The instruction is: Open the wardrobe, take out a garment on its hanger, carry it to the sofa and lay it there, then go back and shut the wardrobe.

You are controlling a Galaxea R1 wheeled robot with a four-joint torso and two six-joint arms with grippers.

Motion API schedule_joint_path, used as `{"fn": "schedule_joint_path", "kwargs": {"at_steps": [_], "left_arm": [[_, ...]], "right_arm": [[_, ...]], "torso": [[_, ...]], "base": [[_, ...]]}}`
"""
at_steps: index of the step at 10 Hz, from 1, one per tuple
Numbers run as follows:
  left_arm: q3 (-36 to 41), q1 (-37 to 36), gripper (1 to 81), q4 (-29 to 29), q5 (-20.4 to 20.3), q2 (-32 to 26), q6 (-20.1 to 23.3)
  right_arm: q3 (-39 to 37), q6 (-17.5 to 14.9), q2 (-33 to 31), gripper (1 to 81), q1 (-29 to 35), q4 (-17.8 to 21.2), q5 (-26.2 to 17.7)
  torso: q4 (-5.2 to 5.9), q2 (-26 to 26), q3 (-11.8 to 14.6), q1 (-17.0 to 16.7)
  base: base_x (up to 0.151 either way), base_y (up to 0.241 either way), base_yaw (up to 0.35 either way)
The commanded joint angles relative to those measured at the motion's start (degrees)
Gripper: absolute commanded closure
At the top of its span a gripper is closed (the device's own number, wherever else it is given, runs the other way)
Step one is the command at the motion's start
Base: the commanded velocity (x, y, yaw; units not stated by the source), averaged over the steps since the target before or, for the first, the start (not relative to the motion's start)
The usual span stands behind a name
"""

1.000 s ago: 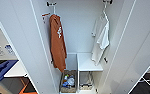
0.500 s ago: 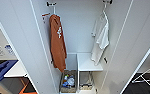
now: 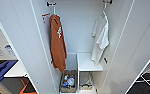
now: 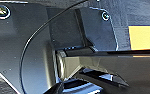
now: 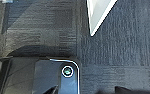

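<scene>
Wardrobe [image 3: 21,45] stands open, the white T-shirt [image 3: 101,40] on its hanger [image 3: 105,11] at the right, an orange garment [image 3: 57,42] left; whether either gripper is apart or together cannot be told

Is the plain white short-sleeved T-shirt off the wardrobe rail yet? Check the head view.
No: the white T-shirt hangs by its hanger at the top right of the open white wardrobe.

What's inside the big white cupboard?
Inside the open wardrobe hang an orange garment and a white T-shirt. A basket of blurry things sits below. The T-shirt hides most of its hanger.
</scene>
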Motion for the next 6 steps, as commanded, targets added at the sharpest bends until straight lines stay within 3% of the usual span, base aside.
{"fn": "schedule_joint_path", "kwargs": {"at_steps": [1, 5, 6], "left_arm": [[0.3, -1.5, 1.0, 0.8, 2.1, -0.1, 0.0], [0.2, -1.5, 1.0, 0.8, 2.1, -0.9, 0.1], [0.3, -1.4, 1.0, 0.8, 2.2, -1.0, 0.0]], "right_arm": [[0.5, 0.3, -0.1, 1.0, -3.7, 3.2, 0.1], [0.4, -0.3, 1.5, 1.0, -11.7, 3.3, 0.8], [0.2, -0.3, 1.9, 1.0, -13.2, 3.4, 3.7]], "torso": [[0.00, 0.0, 0.0, 0.0], [0.00, 0.0, 0.0, 0.0], [0.00, 0.0, 0.0, 0.0]], "base": [[0.000, 0.000, 0.000], [0.000, 0.000, 0.000], [0.000, 0.000, 0.000]]}}
